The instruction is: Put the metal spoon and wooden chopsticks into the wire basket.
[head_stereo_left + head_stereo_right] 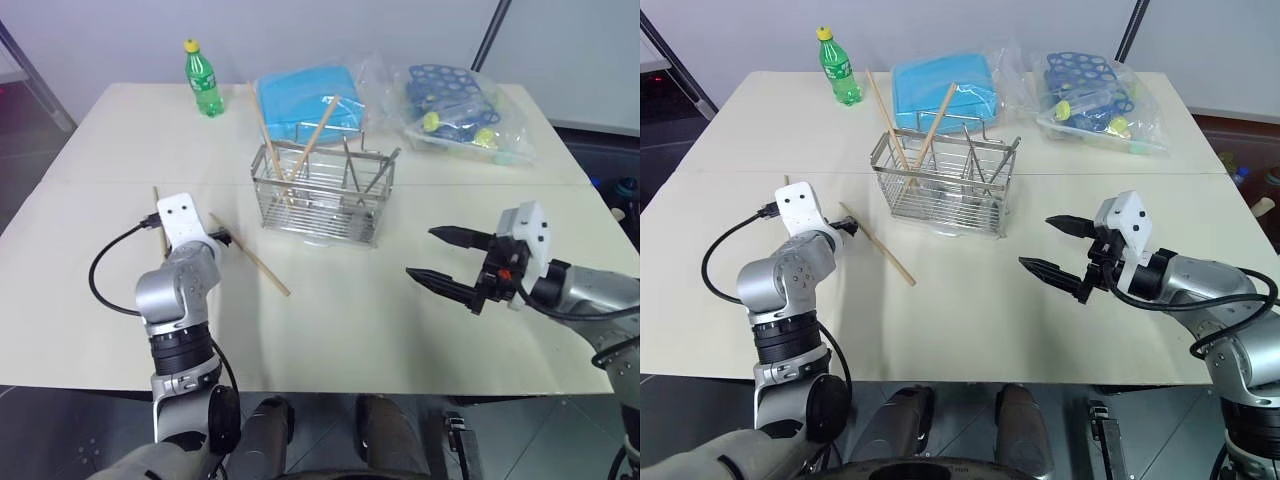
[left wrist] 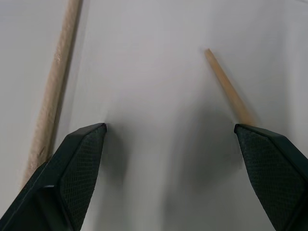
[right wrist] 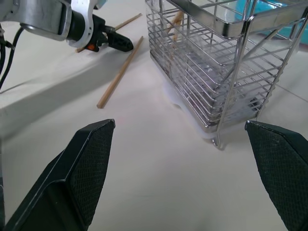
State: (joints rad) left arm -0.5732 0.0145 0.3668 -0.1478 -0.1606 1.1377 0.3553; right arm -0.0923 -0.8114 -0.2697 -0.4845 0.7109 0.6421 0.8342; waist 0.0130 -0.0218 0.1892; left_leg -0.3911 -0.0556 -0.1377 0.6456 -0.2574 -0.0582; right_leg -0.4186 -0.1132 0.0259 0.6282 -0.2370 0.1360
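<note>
The basket (image 1: 325, 198) stands mid-table with two chopsticks (image 1: 272, 135) leaning in its left end and slim metal pieces, the spoon among them, upright in the right part; two more sticks (image 1: 252, 256) lie on the table at the left gripper (image 2: 171, 144), jaws released, empty; the right gripper (image 1: 440, 256) hovers right of the basket, jaws spread, empty.

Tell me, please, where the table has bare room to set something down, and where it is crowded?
Bare: the near middle of the table, between the loose chopstick and the open right tool; also the far left corner, beside the green bottle. Crowded: the far side, where the wire basket stands before the blue box and plastic bags.
</note>
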